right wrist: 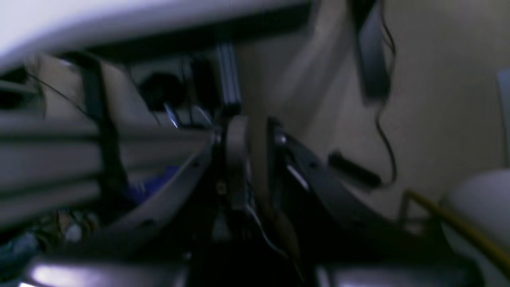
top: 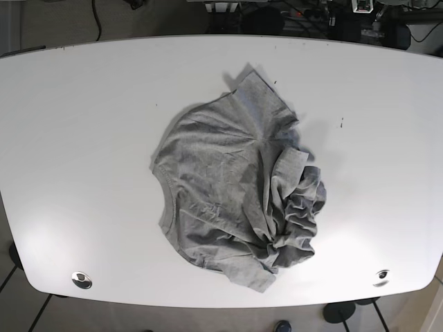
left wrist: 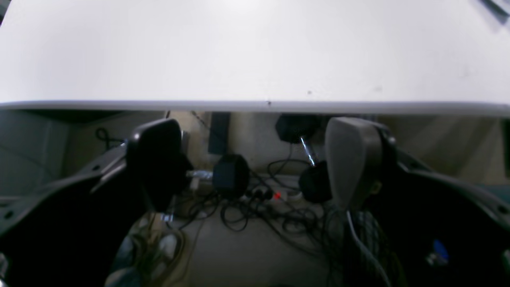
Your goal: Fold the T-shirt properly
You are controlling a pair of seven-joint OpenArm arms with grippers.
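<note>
T-shirt (top: 235, 200) lies crumpled mid-table (top: 83, 138), bare white margins all around.

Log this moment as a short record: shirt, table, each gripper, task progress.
shirt: grey T-shirt, crumpled in a heap, bunched most at its right side in the base view
table: white table, shirt near its middle
left gripper: left gripper open, holding nothing, past the table edge
right gripper: right gripper nearly closed, blurred, no cloth visible
progress: no fold made yet
</note>
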